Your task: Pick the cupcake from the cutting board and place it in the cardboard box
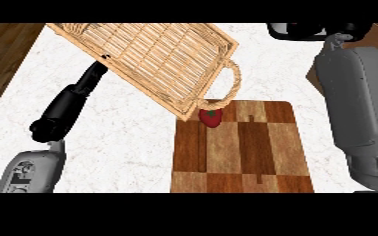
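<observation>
A wooden cutting board [244,150] lies at the lower centre of the white counter. At its far left corner sits a small red item with a green top [211,117], looking more like a strawberry than a cupcake. No cardboard box shows plainly; a woven wicker basket [159,55] with a loop handle [233,82] lies tilted at the upper centre, its corner over the board's far edge. My left hand [68,107] stretches with straight fingers to the basket's left edge, fingertips showing over its rim. My right hand [325,30] is at the top right, cut off by the picture's edge.
The white marble counter [118,145] spreads left of the board. A dark wooden strip [11,50] runs along the far left. My grey right forearm [354,100] covers the right side, with a brown sliver [313,77] showing behind it.
</observation>
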### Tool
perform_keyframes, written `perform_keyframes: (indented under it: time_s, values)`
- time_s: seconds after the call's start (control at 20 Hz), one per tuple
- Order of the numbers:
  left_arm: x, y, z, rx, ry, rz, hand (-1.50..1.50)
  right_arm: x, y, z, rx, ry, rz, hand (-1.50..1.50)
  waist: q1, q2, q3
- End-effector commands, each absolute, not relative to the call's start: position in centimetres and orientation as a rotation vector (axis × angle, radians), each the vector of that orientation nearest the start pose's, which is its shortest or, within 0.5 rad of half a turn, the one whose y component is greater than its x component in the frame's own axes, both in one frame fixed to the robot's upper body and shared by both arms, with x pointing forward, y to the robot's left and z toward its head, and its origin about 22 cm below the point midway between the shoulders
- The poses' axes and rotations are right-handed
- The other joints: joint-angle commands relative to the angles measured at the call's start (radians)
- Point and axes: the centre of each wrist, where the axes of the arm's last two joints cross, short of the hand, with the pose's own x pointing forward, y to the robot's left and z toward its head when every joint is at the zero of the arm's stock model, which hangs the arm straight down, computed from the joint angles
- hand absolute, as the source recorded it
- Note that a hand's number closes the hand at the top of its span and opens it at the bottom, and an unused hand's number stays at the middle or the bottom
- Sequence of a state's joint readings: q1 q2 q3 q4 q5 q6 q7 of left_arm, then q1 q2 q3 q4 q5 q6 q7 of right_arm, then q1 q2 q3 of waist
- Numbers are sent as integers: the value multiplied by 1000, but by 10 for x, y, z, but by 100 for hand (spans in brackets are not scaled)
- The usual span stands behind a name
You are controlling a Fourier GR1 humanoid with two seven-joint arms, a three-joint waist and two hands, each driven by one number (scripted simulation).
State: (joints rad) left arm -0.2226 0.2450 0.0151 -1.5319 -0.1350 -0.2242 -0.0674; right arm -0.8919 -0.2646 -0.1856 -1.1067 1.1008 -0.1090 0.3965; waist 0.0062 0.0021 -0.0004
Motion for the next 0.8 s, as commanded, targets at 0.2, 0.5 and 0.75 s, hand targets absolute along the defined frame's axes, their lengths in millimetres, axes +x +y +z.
perform_keyframes:
  time_s: [0.2,0.5,0.75]
  values:
    - [301,261,63,94,-1743,-525,0,422,-319,194,-1440,-1319,459,150,0,2,0]
    - [290,258,59,65,-1764,-543,0,422,-383,185,-1243,-1041,609,150,18,10,1]
    - [281,263,62,74,-1760,-562,0,414,-415,178,-1144,-962,670,150,23,6,1]
